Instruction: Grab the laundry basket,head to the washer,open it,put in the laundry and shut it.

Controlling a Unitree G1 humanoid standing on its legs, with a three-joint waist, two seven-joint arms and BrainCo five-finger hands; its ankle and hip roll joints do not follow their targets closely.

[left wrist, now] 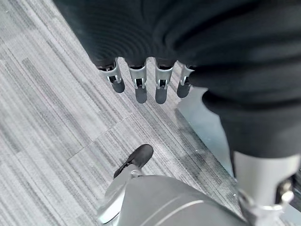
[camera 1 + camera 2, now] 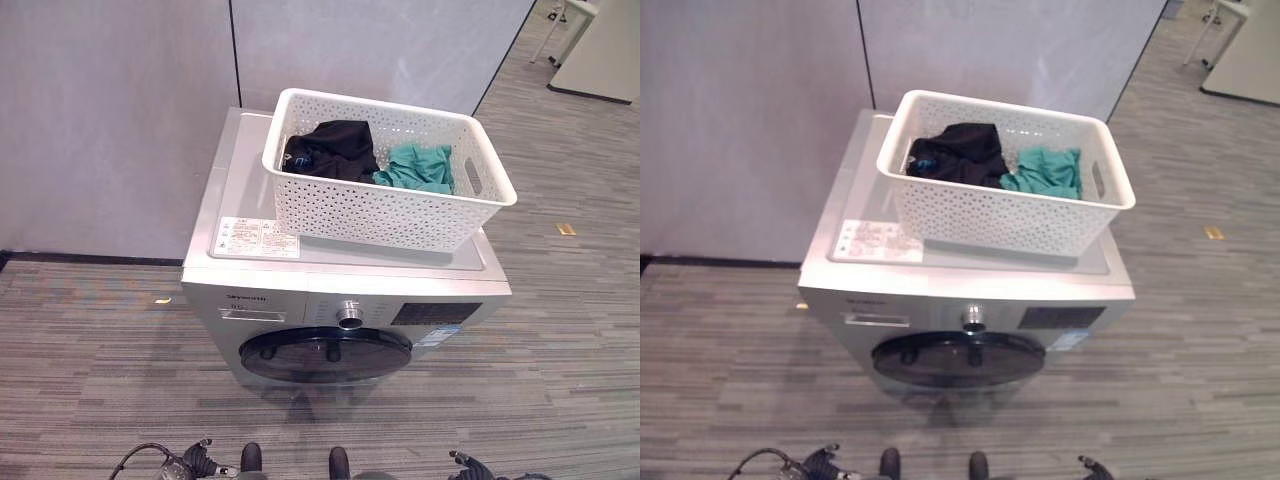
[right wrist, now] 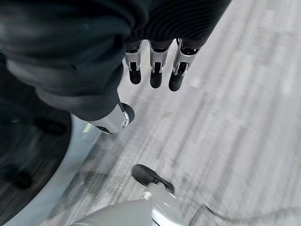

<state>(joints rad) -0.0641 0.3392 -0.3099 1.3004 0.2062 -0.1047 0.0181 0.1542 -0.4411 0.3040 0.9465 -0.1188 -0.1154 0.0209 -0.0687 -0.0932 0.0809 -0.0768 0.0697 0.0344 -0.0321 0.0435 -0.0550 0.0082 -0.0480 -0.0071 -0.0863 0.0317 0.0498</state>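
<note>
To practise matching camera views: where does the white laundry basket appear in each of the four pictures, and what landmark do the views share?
Left eye view: laundry basket sits on top of the washer, upper centre, right of the middle.
Right eye view: the basket lies upper centre, nearer the middle.
Left wrist view: not in it; left hand over the floor.
Right wrist view: not in it; right hand over the floor.
Shared landmark: the striped grey carpet.

You have the white perforated laundry basket sitting skewed toward the silver washer's right rear corner, black and teal clothes inside, round door shut.
</note>
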